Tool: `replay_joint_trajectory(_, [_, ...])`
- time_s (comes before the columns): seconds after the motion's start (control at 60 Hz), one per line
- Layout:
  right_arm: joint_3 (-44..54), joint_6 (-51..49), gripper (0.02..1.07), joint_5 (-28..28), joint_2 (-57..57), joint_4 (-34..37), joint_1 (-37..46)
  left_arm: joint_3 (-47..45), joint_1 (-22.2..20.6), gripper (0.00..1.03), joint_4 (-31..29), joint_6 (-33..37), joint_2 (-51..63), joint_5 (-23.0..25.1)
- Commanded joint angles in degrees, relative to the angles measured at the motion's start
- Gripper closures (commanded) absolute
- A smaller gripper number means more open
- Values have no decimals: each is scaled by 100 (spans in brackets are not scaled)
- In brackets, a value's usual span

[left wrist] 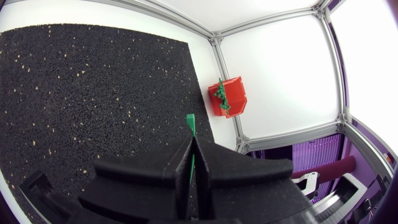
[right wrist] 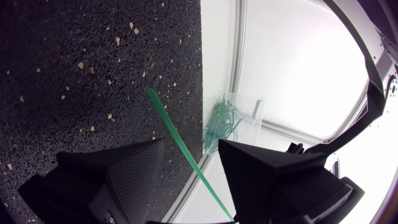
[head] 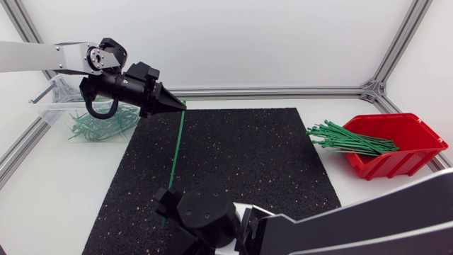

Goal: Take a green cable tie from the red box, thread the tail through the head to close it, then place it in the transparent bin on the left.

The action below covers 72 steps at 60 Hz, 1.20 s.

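The right arm (head: pixel 212 223) hung over the near edge of the black mat (head: pixel 241 156). The right jaws stood wide apart there, clamped on nothing. The green cable tie (head: pixel 175 152) passed through the gap between them; whether it brushed either one could not be told. From there the tie ran straight and unlooped across the left part of the mat, from its near edge to its far edge. At the mat's far left corner the left jaws were pressed together on the tie's other end, with a short green tip poking out past them. The left arm (head: pixel 71 58) entered from beyond that corner. Off the mat's right edge the red box (head: pixel 396 145) sat on the white counter (head: pixel 64 205), and a sheaf of loose green ties (head: pixel 350 139) spilled over its rim toward the mat. Beyond the mat's far left corner, partly behind the left arm, stood the transparent bin (head: pixel 53 106) with a tangle of ties (head: pixel 99 127) in it.
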<state>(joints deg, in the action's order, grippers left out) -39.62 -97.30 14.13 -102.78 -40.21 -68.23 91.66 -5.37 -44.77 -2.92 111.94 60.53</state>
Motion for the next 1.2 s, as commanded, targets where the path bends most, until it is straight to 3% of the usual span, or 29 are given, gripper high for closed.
replay_joint_trajectory(0.0, [86,-237,54,-51,-225,-172,-50,133,0,100,-128,116,135,-6])
replay_joint_trajectory(0.2, [77,-272,63,-130,-304,-312,-77,124,44,100,-234,204,135,2])
replay_joint_trajectory(0.333, [50,-299,63,-156,-374,-427,-68,116,0,100,-330,274,144,2])
replay_joint_trajectory(0.5, [24,-316,80,-200,-383,-532,-68,133,-8,100,-392,292,188,2])
replay_joint_trajectory(0.767, [77,-378,94,-209,-409,-813,-86,98,-17,100,-471,283,232,2])
replay_joint_trajectory(1.183, [59,-176,102,-200,-436,-980,-112,89,18,100,-568,415,214,2])
